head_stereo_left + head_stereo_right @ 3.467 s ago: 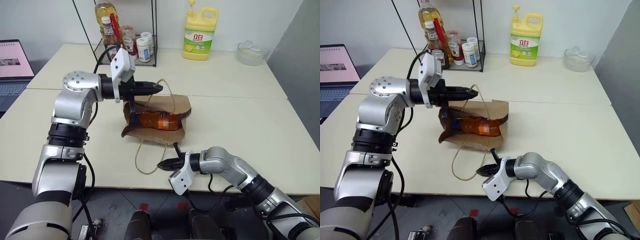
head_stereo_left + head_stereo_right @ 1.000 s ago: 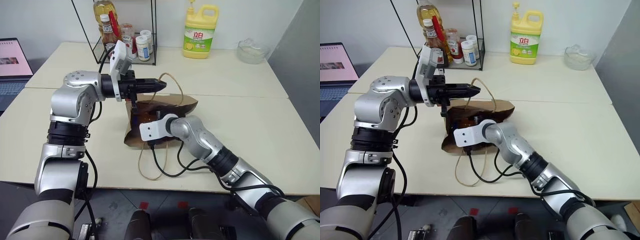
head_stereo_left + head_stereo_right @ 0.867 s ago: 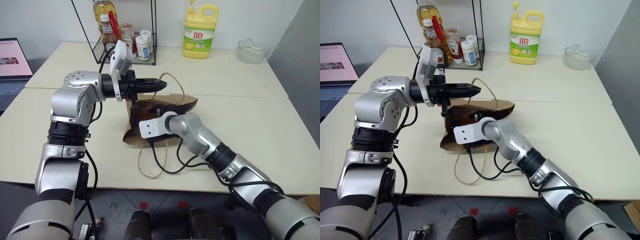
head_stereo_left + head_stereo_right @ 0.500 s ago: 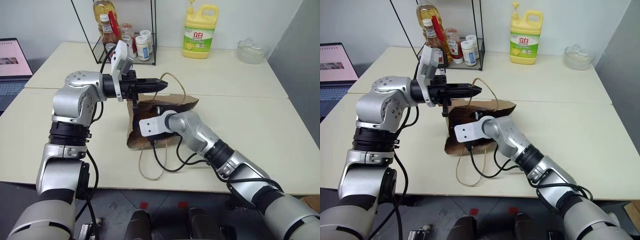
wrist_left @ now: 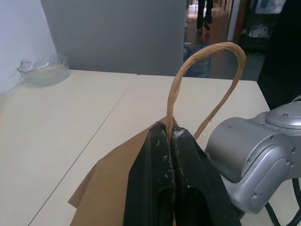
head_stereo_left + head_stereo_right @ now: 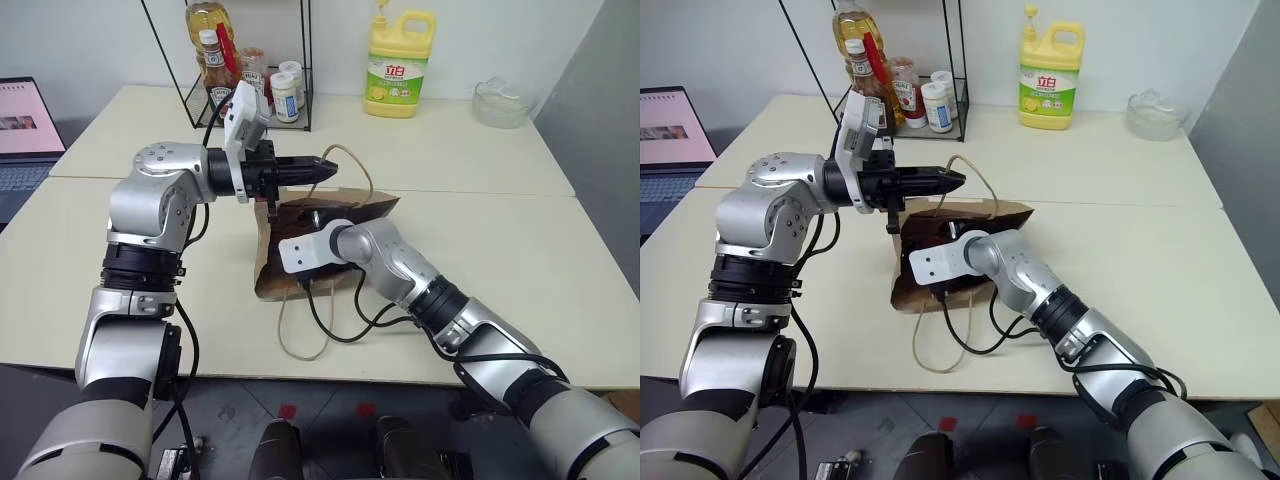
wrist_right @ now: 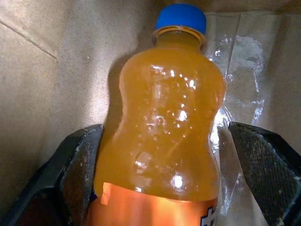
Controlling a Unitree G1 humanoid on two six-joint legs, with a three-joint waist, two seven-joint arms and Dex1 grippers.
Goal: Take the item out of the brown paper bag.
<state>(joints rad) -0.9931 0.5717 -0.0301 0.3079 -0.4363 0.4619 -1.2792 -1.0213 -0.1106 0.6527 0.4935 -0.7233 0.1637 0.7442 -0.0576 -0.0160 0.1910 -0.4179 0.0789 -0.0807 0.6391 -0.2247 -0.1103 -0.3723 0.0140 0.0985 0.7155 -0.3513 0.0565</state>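
The bag [image 6: 325, 235] is standing upright on the near part of the table [image 6: 520, 270], and everything else is placed from it. Nearest the table's front edge, one cord handle [image 6: 300, 335] is trailing loose out of the bag's mouth. The right arm is reaching into that mouth, so the right gripper [image 7: 171, 155] is sitting inside the bag. Its two fingers [image 7: 80, 169] are standing wide apart on either side of the bottle [image 7: 164, 136], one on each flank, with a visible gap between pad and plastic on the far side; they are not pinching it. The bottle is lying inside the bag with its blue cap [image 7: 181, 18] pointing away from the gripper, toward the bag's left side, and its orange label toward the wrist.

Just above the bag's upper edge, the left gripper [image 6: 318, 169] is pointing level across it. Its fingers [image 5: 155, 174] are pressed tight together on the other handle [image 5: 207, 75], which is arching up out of them, and this is holding the bag's mouth lifted.

Well behind the bag, a wire rack [image 6: 250, 70] with bottles is standing to the left, a yellow jug [image 6: 400, 65] beside it, and a glass bowl [image 6: 503, 104] far to the right. A laptop [image 6: 25, 135] is sitting far left of the bag.
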